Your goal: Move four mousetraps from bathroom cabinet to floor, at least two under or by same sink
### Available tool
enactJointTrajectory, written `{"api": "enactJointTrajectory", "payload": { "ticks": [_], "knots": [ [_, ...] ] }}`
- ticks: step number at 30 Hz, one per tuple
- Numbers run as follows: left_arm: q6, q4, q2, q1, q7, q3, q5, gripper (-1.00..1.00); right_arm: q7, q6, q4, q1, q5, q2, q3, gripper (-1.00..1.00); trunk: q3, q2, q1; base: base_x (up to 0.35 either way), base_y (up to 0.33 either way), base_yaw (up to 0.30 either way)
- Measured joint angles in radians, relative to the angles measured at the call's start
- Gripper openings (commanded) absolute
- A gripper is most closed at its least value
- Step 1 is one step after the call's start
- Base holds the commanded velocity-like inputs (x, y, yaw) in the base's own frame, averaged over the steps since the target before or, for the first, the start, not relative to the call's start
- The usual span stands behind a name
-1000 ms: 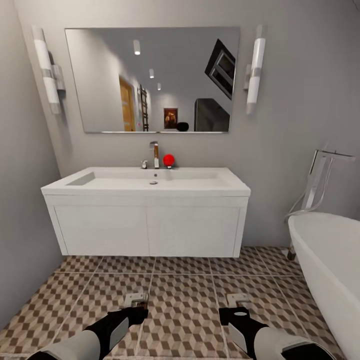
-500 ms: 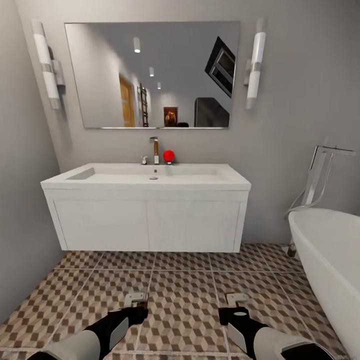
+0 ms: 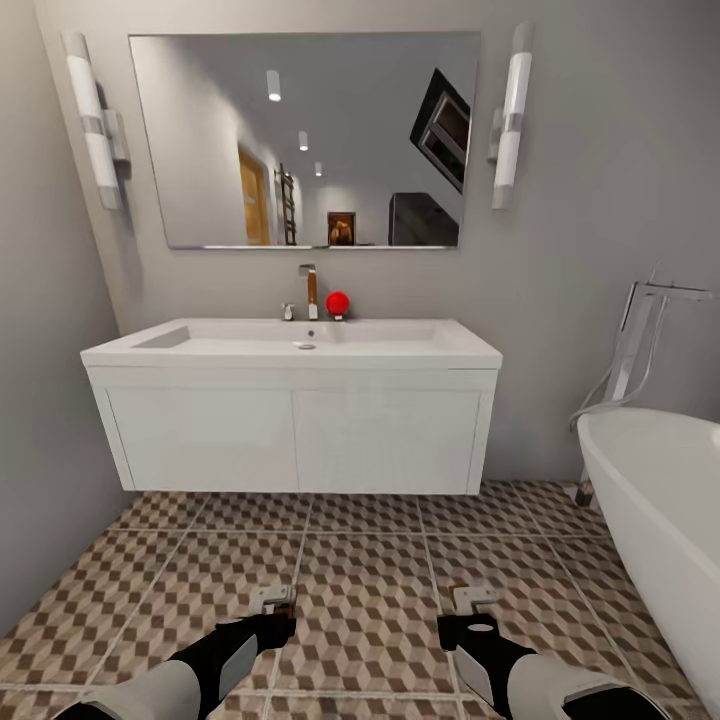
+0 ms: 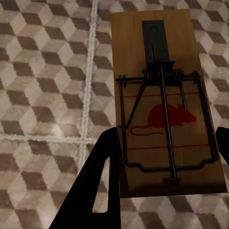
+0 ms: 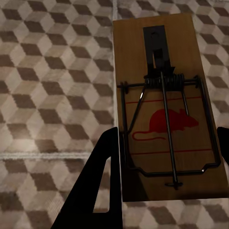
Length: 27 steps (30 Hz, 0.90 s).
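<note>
Each gripper holds one mousetrap, a tan board with a dark wire spring and a red mouse print. My left gripper is shut on a mousetrap low over the bathroom floor; up close, the trap lies between the black fingers. My right gripper is shut on a second mousetrap, seen close as a trap flanked by a finger. The white sink on its vanity stands straight ahead, about one tile row beyond both traps. The cabinet is in view.
A white bathtub with a chrome standing faucet fills the right side. Grey walls close in on the left and behind the vanity. A mirror hangs above the sink; a chrome faucet and a red ball sit on it.
The whole view has shifted: sink, mirror and bathtub sit higher in the picture and more floor shows, so the camera has moved. Both grippers keep their place in the picture, traps still held.
</note>
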Motion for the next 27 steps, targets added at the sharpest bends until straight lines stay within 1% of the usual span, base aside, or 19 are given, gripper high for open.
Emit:
{"api": "enactJointTrajectory", "payload": {
  "ticks": [3,13,27],
  "knots": [
    [0.0,0.0,0.0,0.0,0.0,0.0,0.0,-1.0,0.0,0.0,0.0,0.0,0.0,-0.001,0.0,-1.0,-0.009,-0.021,0.012,0.0,0.0,0.0],
    [0.0,0.0,0.0,0.0,0.0,0.0,0.0,-1.0,0.0,-0.006,0.0,0.0,-0.008,-0.004,0.0,-1.0,-0.048,-0.024,0.016,0.0,0.0,0.0],
    [0.0,0.0,0.0,0.0,0.0,0.0,0.0,-1.0,0.0,-0.008,0.0,0.0,-0.008,-0.005,0.0,-1.0,-0.102,-0.027,0.022,0.0,0.0,0.0]
  ]
}}
